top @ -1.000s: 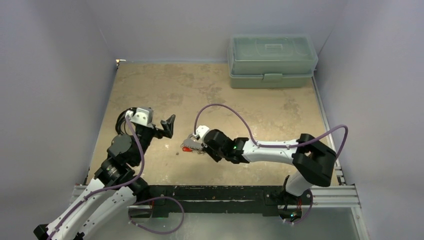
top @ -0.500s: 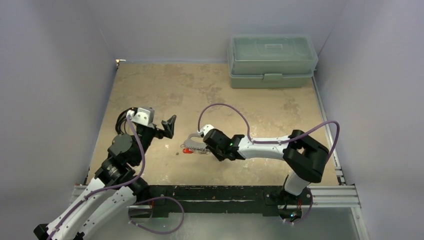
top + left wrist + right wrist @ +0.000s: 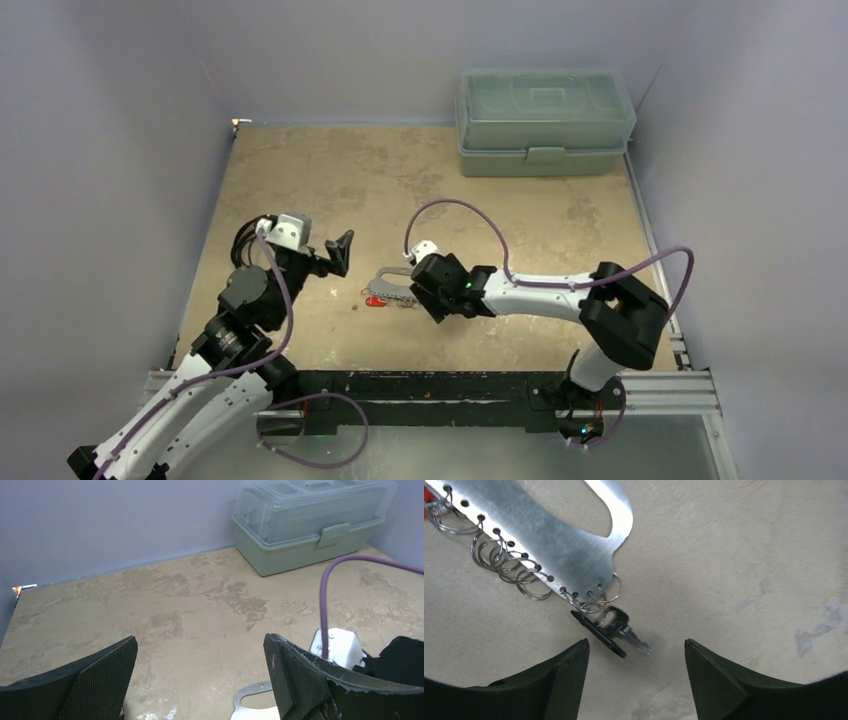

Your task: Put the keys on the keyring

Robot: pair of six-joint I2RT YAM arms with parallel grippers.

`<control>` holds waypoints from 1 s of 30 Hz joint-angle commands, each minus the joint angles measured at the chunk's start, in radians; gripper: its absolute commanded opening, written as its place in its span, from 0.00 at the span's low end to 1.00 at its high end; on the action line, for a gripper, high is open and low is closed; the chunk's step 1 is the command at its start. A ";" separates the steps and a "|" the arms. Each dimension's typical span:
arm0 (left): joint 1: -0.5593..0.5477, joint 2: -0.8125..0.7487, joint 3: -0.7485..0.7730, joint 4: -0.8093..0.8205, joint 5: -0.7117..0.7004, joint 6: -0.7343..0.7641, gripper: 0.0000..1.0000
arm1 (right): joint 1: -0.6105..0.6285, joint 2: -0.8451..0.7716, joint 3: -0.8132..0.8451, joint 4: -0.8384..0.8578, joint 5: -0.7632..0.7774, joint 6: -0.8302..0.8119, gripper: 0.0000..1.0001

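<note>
Hovers with right gripper (image 3: 635, 647) spread and empty. Leaves dark-headed key (image 3: 616, 625) just ahead of the fingertips, seemingly threaded on a keyring (image 3: 539, 535) loop, so needing no grip. Keeps left gripper (image 3: 200, 640) gaping, empty, on standby.

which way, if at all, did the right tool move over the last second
Yes. The right tool has drawn back to the right, slightly toward the box, away from the keyring, and opened.
</note>
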 commanded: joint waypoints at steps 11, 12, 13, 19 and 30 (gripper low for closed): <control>0.011 0.061 0.011 0.030 -0.021 -0.017 0.97 | -0.014 -0.574 -0.047 0.220 0.280 -0.006 0.99; 0.011 0.080 0.013 0.028 -0.022 -0.024 0.97 | -0.014 -0.621 -0.064 0.254 0.268 -0.014 0.99; 0.012 0.095 0.020 0.020 -0.025 -0.034 0.98 | -0.014 -0.672 -0.080 0.290 0.267 -0.017 0.99; 0.012 0.161 0.045 -0.020 -0.021 -0.059 0.98 | -0.014 -0.904 -0.147 0.358 0.314 0.010 0.99; 0.015 0.263 0.122 -0.105 0.052 -0.167 0.99 | -0.014 -1.176 -0.273 0.341 0.350 0.056 0.99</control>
